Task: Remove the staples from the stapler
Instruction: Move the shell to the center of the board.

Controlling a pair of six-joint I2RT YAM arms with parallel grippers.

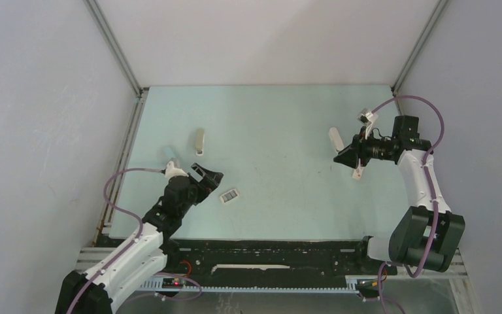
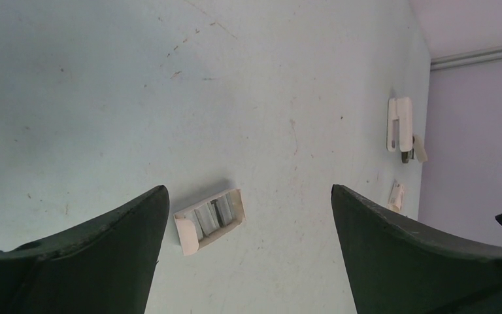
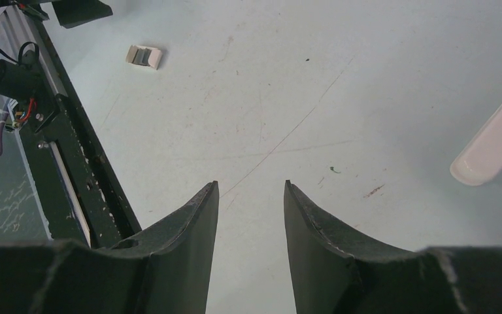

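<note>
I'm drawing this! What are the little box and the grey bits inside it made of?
The little box looks like thin matte card, maybe plastic: off-white, with a flap folded open. The grey bits inside look like metal, dull with a slight sheen, probably staples.

A small white open box (image 2: pixel 209 219) lies flat on the scuffed pale green table (image 1: pixel 274 118), left of centre, toward the near edge. A slim beige-grey bar (image 1: pixel 199 140) lies farther back, apart from the box, its length pointing at the far edge
</note>
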